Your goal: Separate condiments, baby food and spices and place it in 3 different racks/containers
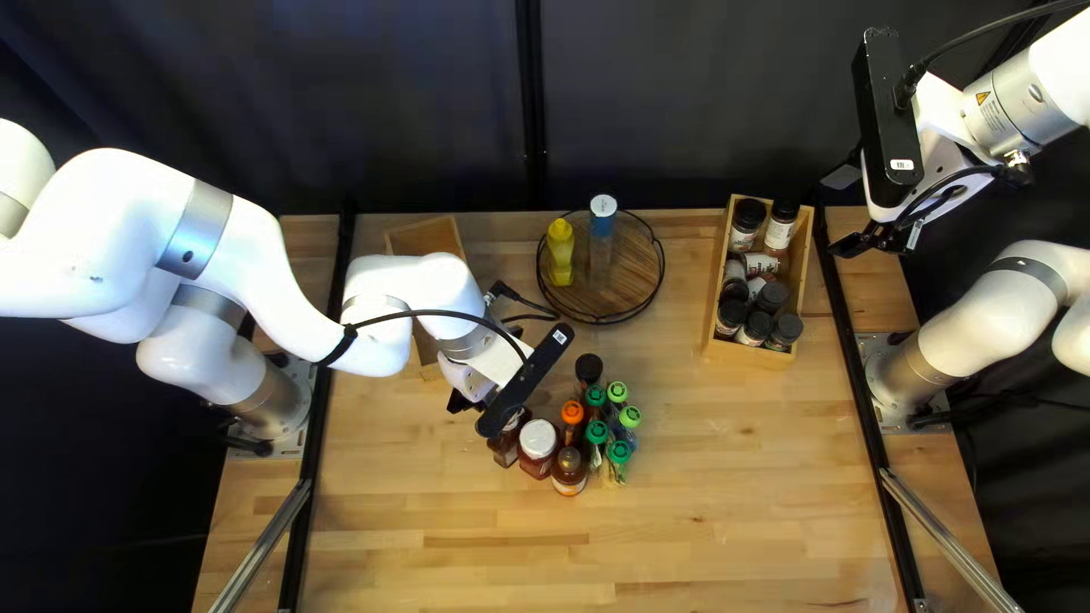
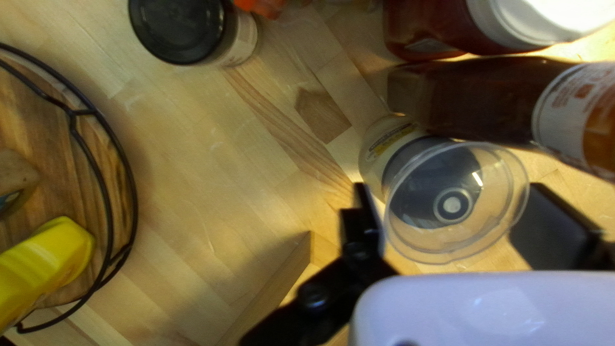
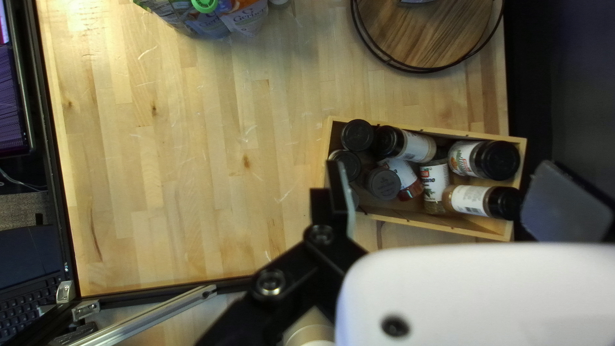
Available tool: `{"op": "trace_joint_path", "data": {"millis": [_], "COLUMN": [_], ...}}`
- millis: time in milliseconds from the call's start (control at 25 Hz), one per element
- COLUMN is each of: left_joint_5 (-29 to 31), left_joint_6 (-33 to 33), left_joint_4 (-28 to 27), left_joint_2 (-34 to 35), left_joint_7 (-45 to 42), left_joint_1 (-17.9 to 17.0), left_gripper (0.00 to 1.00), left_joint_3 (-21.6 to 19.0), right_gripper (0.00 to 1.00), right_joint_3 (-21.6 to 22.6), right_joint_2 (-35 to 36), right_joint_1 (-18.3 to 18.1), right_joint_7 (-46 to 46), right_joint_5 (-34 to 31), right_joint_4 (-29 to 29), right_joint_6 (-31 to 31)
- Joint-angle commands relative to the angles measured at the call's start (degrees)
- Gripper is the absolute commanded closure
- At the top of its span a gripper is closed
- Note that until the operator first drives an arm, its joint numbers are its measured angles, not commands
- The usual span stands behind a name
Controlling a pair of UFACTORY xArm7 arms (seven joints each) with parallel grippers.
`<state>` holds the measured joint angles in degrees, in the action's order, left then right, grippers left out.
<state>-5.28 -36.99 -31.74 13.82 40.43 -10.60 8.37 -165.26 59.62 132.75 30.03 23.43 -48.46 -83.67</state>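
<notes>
My left gripper (image 1: 468, 404) is low beside the bottle cluster. In the left wrist view my left gripper (image 2: 448, 214) is shut on a clear-capped container (image 2: 453, 205), next to a brown bottle (image 2: 474, 102). The cluster holds a white-lidded jar (image 1: 538, 439), a black-lidded jar (image 1: 588, 369) and several green-capped pouches (image 1: 619, 452). A yellow bottle (image 1: 560, 252) and a blue-topped container (image 1: 603, 216) stand on the round tray (image 1: 636, 297). Spice jars (image 1: 757, 329) fill the right wooden box (image 1: 749, 354). My right gripper (image 1: 843, 210) is raised; in the right wrist view my right gripper (image 3: 442, 202) is open and empty.
Another wooden box (image 1: 422, 238) lies partly under my left arm, behind the cluster; its corner (image 2: 310, 247) is close to the left gripper. Black rails (image 1: 865, 397) run along both sides of the table. A laptop (image 3: 29, 256) is beyond the table's near edge.
</notes>
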Motion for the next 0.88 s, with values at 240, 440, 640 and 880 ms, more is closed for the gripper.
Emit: {"op": "trace_joint_path", "data": {"millis": [240,440,640,880], "left_joint_5": [5.9,10.0,12.2,10.6], "left_joint_6": [-9.0,-15.0,-18.4,-20.7], "left_joint_4": [-3.3,-6.4,-10.8,-20.6], "left_joint_2": [5.7,10.1,10.2,3.5], "left_joint_7": [-2.6,-3.4,-2.1,-2.4], "left_joint_1": [4.2,8.4,12.4,14.7], "left_gripper": [1.00,1.00,1.00,1.00], "left_joint_3": [0.2,1.5,4.9,8.8], "right_gripper": [0.00,0.00,0.00,0.00], "right_joint_3": [0.0,0.0,0.0,0.0], "right_joint_2": [0.0,0.0,0.0,0.0], "right_joint_1": [0.0,0.0,0.0,0.0], "right_joint_7": [0.0,0.0,0.0,0.0], "right_joint_5": [0.0,0.0,0.0,0.0], "right_joint_4": [0.0,0.0,0.0,0.0], "right_joint_6": [0.0,0.0,0.0,0.0]}}
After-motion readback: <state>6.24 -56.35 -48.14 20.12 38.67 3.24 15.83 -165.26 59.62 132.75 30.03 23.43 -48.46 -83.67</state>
